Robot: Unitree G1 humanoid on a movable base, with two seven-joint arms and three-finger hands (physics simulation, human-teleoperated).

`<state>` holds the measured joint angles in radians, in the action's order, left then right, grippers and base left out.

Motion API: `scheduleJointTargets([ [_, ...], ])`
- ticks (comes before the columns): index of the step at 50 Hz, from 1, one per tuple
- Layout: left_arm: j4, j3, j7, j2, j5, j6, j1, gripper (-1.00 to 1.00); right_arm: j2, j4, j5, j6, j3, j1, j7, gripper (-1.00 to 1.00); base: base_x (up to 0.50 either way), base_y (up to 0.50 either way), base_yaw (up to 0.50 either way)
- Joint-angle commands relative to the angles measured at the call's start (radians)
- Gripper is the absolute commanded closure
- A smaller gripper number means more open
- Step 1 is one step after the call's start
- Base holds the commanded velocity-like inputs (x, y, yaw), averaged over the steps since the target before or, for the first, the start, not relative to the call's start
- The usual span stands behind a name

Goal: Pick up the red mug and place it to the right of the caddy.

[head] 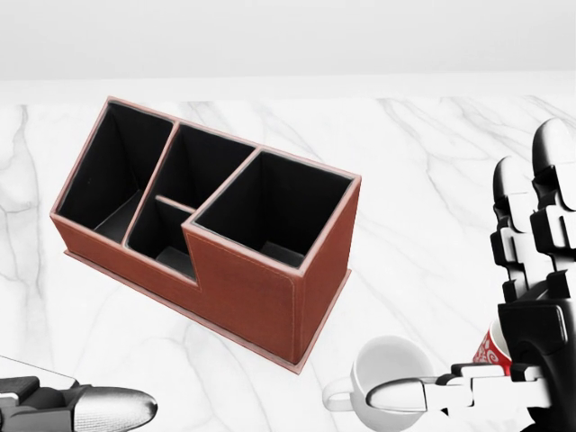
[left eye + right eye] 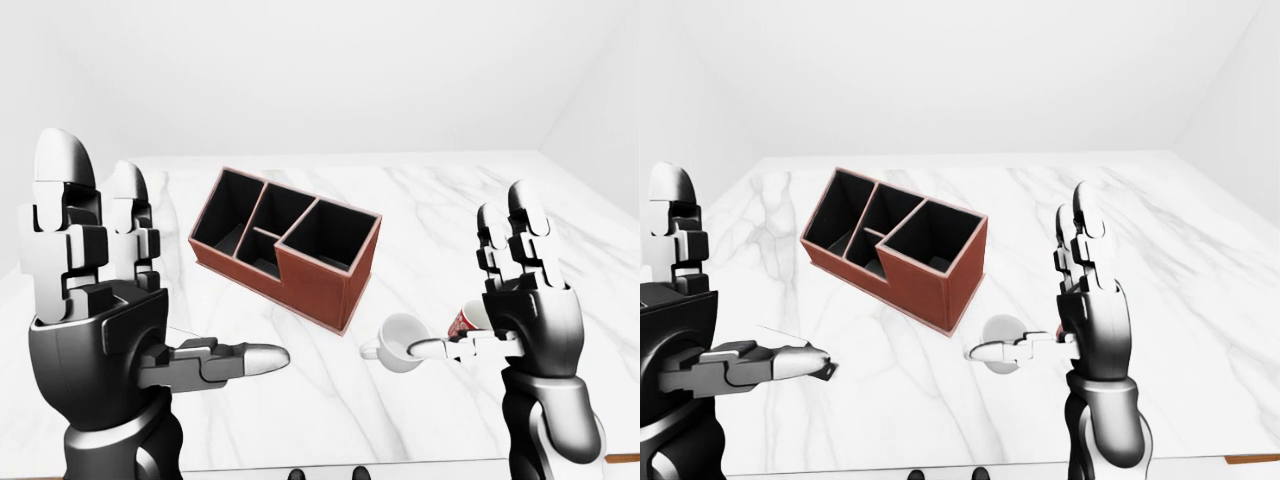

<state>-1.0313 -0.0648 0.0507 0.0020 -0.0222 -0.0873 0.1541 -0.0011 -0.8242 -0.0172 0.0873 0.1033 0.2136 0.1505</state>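
The red mug (image 2: 466, 321) shows as a small red patch with white marks, mostly hidden behind my right hand, at the lower right of the head view (image 1: 490, 347). My right hand (image 2: 488, 300) is open, fingers upright, thumb pointing left; I cannot tell whether it touches the mug. The red-brown caddy (image 1: 243, 288), with several black compartments, stands at an angle in the middle of the marble table (image 2: 450, 210). My left hand (image 2: 150, 285) is open and empty at the lower left, apart from the caddy.
A white mug (image 1: 389, 371) stands just below and right of the caddy's near corner, its handle to the left, with my right thumb (image 1: 405, 393) across it. The table's edge runs along the bottom of the left-eye view.
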Motion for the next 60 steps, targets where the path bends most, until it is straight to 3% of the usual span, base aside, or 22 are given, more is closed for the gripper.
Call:
scheduleJointTargets([
  [1,0.144,0.007,-0.014,-0.001,-0.003,0.0,-0.04,-1.0,0.005,0.09,-0.018,0.0,-0.009,-0.021,-0.007,-1.0,0.0,0.0,0.0],
  [9,0.129,0.006,-0.015,0.0,-0.003,0.0,-0.043,-1.0,0.006,0.092,-0.022,0.0,-0.003,-0.025,-0.013,-1.0,0.0,-0.36,0.0],
  [23,0.129,-0.003,-0.013,-0.001,0.001,0.0,-0.043,-1.0,0.0,0.101,-0.016,0.0,-0.007,-0.023,-0.002,-1.0,0.0,0.0,0.0],
  [39,0.124,-0.001,-0.011,-0.001,0.001,0.0,-0.041,-1.0,0.007,0.087,-0.029,0.0,0.01,-0.028,-0.005,-1.0,0.43,-0.07,0.0],
  [60,0.105,-0.006,-0.009,0.0,0.004,0.0,-0.046,-1.0,0.005,0.086,-0.04,0.0,0.013,-0.026,-0.01,-1.0,0.0,-0.06,0.0],
])
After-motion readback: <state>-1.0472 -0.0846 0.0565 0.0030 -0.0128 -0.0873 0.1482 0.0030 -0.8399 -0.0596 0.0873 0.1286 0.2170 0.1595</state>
